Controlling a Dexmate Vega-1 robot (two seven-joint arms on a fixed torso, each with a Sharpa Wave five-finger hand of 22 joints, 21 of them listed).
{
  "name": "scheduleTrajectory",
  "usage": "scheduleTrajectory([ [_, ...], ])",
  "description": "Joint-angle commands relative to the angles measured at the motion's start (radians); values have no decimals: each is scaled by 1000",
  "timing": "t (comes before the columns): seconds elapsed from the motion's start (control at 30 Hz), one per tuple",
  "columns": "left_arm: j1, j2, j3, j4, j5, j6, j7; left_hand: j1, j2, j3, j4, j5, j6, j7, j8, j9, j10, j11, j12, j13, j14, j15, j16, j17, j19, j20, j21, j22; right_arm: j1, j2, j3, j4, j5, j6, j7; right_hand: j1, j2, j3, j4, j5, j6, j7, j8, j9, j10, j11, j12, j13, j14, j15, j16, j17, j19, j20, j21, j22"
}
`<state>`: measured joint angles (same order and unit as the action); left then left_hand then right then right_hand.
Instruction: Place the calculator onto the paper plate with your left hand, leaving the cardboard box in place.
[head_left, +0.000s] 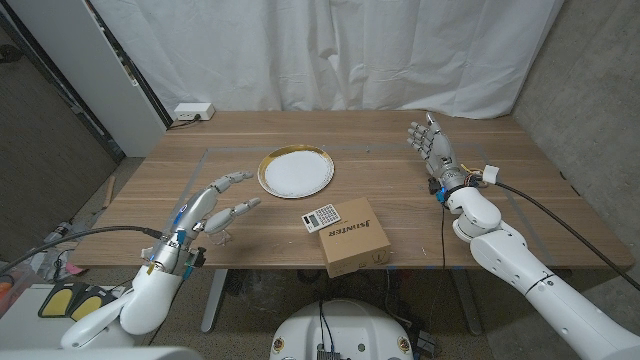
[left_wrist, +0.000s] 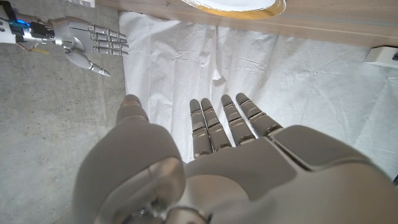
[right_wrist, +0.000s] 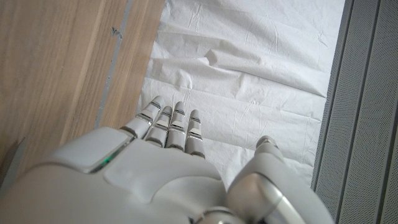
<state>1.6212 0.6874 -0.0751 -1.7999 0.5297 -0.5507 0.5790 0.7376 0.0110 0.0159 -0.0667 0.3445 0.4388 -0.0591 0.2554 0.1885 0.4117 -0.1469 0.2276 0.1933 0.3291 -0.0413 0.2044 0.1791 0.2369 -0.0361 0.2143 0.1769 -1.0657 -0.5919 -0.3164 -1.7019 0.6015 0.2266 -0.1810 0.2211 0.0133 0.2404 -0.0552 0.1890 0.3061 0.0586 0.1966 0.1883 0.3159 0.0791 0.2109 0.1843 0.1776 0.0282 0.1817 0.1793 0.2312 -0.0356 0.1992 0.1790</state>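
Near the table's (head_left: 420, 215) middle lies the calculator (head_left: 320, 218), flat, its long axis running roughly left to right, on top of the box (head_left: 353, 236), over its far left corner. Beyond it sits the plate (head_left: 295, 171), holding nothing. Left hand (head_left: 215, 208) hovers well to the calculator's left, fingers spread and holding nothing. Right hand (head_left: 430, 146) is raised at the far right, likewise released.

I stood in what looked like a robotics lab: a white sheet (head_left: 330, 50) hung as a backdrop behind my wooden worktop (head_left: 480, 215), bare grey concrete wall (head_left: 595, 90) beside it, a power strip (head_left: 192, 112) at its far left corner.
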Motion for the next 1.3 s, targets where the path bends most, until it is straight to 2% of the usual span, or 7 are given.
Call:
scheduleTrajectory([
  [0.03, 14, 29, 23, -14, 189, 73, 145, 17, -1, -2, -12, 10, 6, -3, 5, 3, 9, -3, -2, 4, 8, -73, 0, 3, 10, -36, 0, 2, 4, 1, -2, 2, 2, -5, 4, 4, 10, 2, -5, 0, 7, -5, 3, 4, 5, -1, 4, 1, 9, 1, 4, 2, 10, -1, 3, 5],
  [0.37, 45, 105, 56, -60, 333, 203, 258, 27, -6, -3, -18, 17, 4, -11, 2, 3, 8, -10, -6, 4, 8, -78, -3, 3, 12, -47, -1, 2, 24, 2, -11, 13, 2, -11, 20, 3, 10, 2, -6, 0, 7, -4, 3, 4, 6, 0, 4, 1, 10, 2, 4, 2, 9, -1, 3, 5],
  [0.73, 56, 175, 85, -77, 309, 273, 286, 41, -14, -4, -27, 26, -13, -13, -7, 3, 2, -15, -14, 5, 4, -80, -7, 4, 10, -51, -4, 2, 49, 16, -27, 39, -1, -10, 33, 3, 11, 1, -7, 0, 8, -5, 3, 4, 6, 0, 4, 1, 10, 1, 4, 2, 9, 0, 3, 5],
  [0.93, 55, 215, 105, -92, 351, 337, 297, 77, -28, -2, -48, 39, -39, -20, -19, 4, -15, -22, -25, 6, -6, -86, -13, 3, 3, -50, -9, 2, 57, 20, -30, 46, -2, -13, 31, 3, 11, 0, -8, 0, 7, -5, 2, 4, 6, 0, 4, 1, 10, 3, 4, 2, 9, -1, 3, 5],
  [1.03, 54, 236, 117, -95, 359, 352, 307, 93, -36, -2, -58, 45, -45, -27, -22, 4, -25, -30, -29, 6, -13, -92, -16, 3, -2, -51, -11, 2, 58, 22, -32, 49, 0, -14, 32, 3, 11, 0, -8, 0, 7, -5, 2, 4, 6, 0, 4, 1, 10, 2, 4, 2, 9, 0, 3, 5],
  [1.13, 53, 255, 129, -102, 379, 373, 325, 126, -51, -2, -74, 53, -62, -46, -29, 4, -37, -45, -34, 6, -20, -100, -18, 3, -6, -58, -14, 2, 59, 24, -35, 52, -1, -14, 32, 3, 11, 0, -8, 0, 7, -5, 2, 4, 6, 0, 4, 1, 10, 2, 4, 2, 10, 0, 3, 5],
  [1.3, 48, 296, 148, -111, 402, 405, 327, 159, -61, 0, -86, 60, -69, -77, -31, 5, -43, -58, -35, 6, -27, -115, -19, 3, -15, -67, -17, 2, 60, 30, -38, 58, 0, -9, 35, 2, 11, -1, -8, 0, 7, -5, 2, 4, 5, -1, 4, 1, 10, 2, 4, 2, 10, 0, 3, 5],
])
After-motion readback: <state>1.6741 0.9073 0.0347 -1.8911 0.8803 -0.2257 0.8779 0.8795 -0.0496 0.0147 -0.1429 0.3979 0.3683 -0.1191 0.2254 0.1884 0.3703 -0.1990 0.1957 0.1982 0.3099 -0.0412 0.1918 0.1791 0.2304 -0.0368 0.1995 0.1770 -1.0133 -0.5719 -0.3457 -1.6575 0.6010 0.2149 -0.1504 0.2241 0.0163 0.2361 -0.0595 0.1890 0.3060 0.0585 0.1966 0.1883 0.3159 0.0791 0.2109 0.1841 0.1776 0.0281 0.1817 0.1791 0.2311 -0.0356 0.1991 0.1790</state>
